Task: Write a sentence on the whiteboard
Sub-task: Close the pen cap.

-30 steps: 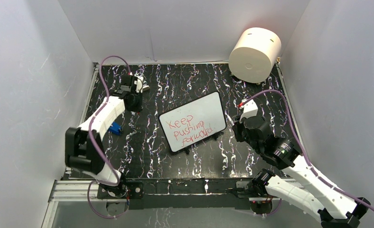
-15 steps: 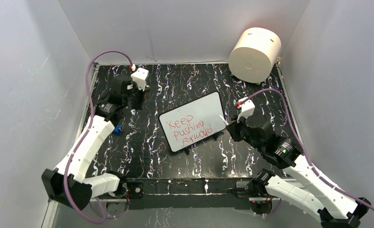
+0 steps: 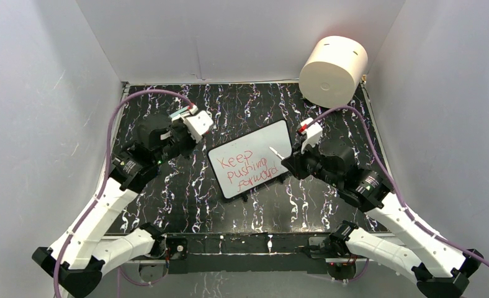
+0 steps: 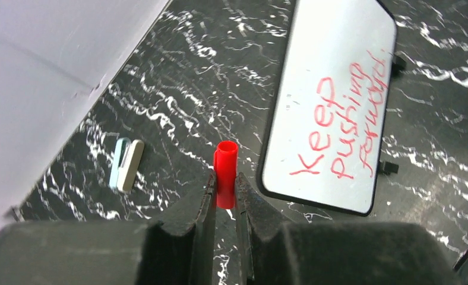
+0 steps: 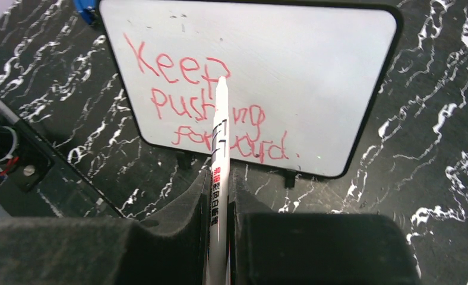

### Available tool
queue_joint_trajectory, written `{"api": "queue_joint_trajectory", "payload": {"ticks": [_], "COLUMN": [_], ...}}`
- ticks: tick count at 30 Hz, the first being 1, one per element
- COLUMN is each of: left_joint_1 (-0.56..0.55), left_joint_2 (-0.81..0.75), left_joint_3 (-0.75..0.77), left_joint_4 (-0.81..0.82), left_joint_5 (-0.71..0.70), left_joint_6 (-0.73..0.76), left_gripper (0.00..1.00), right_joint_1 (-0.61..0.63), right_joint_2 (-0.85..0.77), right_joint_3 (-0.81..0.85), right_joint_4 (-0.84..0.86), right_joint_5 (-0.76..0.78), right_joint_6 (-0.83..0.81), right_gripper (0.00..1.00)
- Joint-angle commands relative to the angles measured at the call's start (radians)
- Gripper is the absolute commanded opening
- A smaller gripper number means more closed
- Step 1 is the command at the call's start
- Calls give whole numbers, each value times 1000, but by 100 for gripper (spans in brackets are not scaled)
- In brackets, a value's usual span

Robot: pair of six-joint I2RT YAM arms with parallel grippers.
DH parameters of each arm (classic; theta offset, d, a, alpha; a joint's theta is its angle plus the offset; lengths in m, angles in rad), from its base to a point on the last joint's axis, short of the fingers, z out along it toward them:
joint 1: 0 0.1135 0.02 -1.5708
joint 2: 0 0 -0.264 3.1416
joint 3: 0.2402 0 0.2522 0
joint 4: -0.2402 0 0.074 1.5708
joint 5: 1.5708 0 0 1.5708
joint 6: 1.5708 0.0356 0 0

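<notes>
The only legible writing is the sentence (image 4: 353, 119) on the whiteboard (image 4: 338, 35). It is red handwritten marker lettering in 3 slanted lines: "Keep" at the top, "pushing" beneath it and "forward" at the bottom, with a full stop after the last word. In the right wrist view, a white marker (image 5: 220, 148) points over the whiteboard's writing. Its barrel carries red and black print, too small to read.
</notes>
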Motion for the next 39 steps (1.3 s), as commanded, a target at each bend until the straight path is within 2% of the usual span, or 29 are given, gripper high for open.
{"api": "queue_joint_trajectory", "payload": {"ticks": [1, 11, 23, 28, 39], "left_joint_1": [-75, -231, -428, -455, -465], "left_joint_2": [-22, 5, 47, 69, 76], "left_joint_3": [-33, -38, -56, -53, -54], "left_joint_4": [-3, -9, -9, -8, -5], "left_joint_5": [67, 60, -150, -201, -202], "left_joint_6": [199, 400, 515, 524, 524], "left_gripper": [0, 0, 0, 0, 0], "right_joint_1": [-5, -5, -5, -5, -5], "right_joint_2": [15, 70, 159, 184, 192], "right_joint_3": [87, 153, 225, 227, 208], "right_joint_4": [67, 60, 74, 79, 73], "right_joint_5": [-89, -250, -407, -461, -472], "right_joint_6": [-23, -15, -12, -10, -11], "right_gripper": [0, 0, 0, 0, 0]}}
